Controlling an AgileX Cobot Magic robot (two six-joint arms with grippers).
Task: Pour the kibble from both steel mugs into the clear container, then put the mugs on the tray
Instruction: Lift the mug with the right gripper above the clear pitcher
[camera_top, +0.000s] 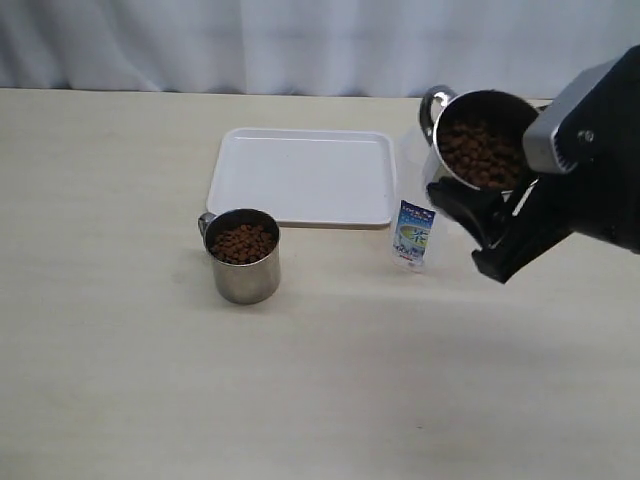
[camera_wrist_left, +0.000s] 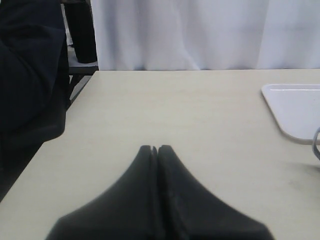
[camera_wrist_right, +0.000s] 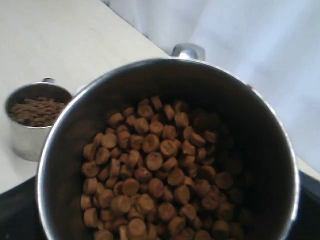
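two steel mugs carry kibble (camera_wrist_right: 155, 175): the standing mug (camera_top: 243, 262) sits on the table (camera_top: 120, 350) just in front of the tray (camera_top: 300, 180), and the held mug (camera_top: 478, 140) hangs tilted close by the clear container (camera_top: 413, 225), just right of the tray. the right end effector (camera_top: 470, 205) clamps that mug's wall, jaws spread wide, arm angled in from beyond the tray's right. polished steel likely slips and loose pellets shift, so a firm grip across the body suits. the left end effector (camera_wrist_left: 155, 149) is closed on nothing, well above the table, apart from the tray.
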